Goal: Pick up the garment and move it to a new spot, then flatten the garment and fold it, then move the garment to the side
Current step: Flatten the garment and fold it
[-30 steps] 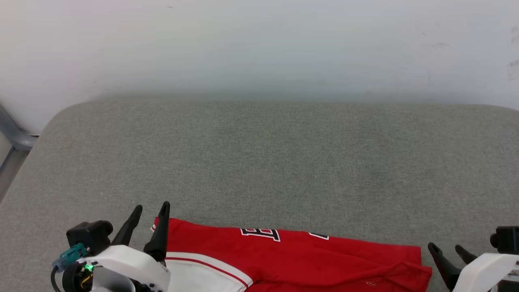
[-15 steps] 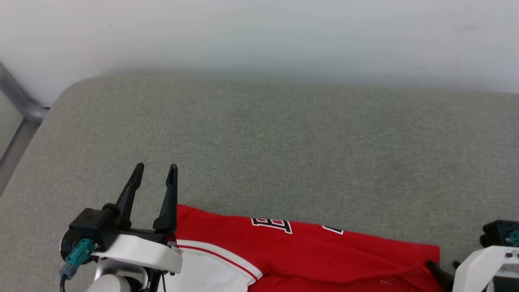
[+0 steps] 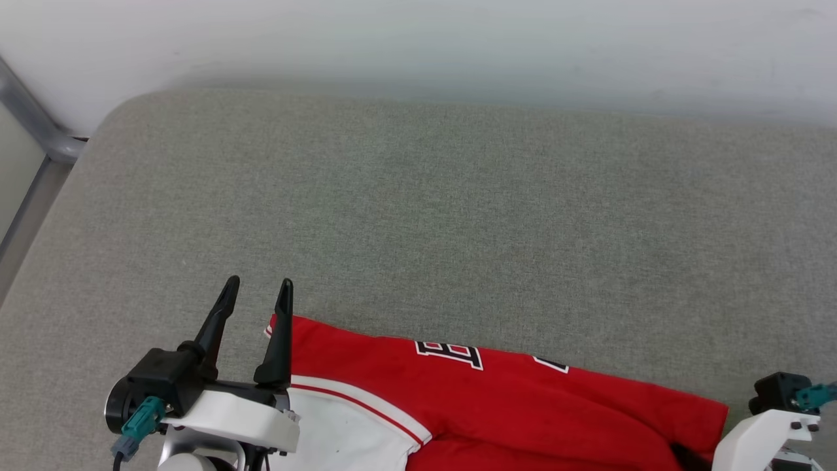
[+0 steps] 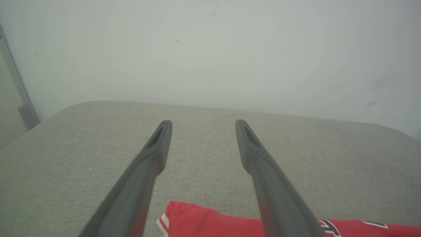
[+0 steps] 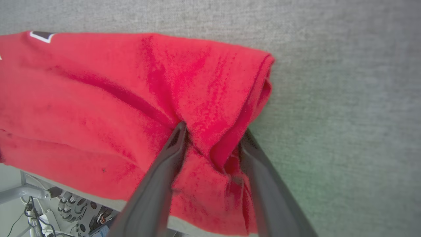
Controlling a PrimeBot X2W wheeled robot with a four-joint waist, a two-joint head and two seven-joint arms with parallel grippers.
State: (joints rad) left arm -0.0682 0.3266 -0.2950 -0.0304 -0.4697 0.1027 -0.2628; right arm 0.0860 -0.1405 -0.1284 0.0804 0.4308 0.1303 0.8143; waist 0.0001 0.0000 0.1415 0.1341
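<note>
The garment (image 3: 510, 399) is a red jersey with a white sleeve and black white-edged lettering. It lies folded along the near edge of the grey pad (image 3: 458, 216). My left gripper (image 3: 259, 282) is open and holds nothing. It hovers over the garment's left end, whose corner (image 4: 197, 219) shows below and between the fingers in the left wrist view (image 4: 203, 123). My right gripper (image 5: 213, 129) straddles a bunched fold at the garment's right edge (image 5: 115, 92). Its jaws stand apart, with red cloth ridged up between them. In the head view I see its white wrist (image 3: 762, 435) at the lower right.
A pale wall (image 3: 418, 39) rises behind the pad. A grey metal frame (image 3: 39, 124) stands at the far left. Below the pad's near edge there are cables and equipment (image 5: 65, 207). Bare grey pad stretches beyond the garment.
The head camera has tilted, shifting the whole picture. My left gripper stayed about where it was, still open. My right gripper came down onto the garment's right edge and its jaws narrowed.
</note>
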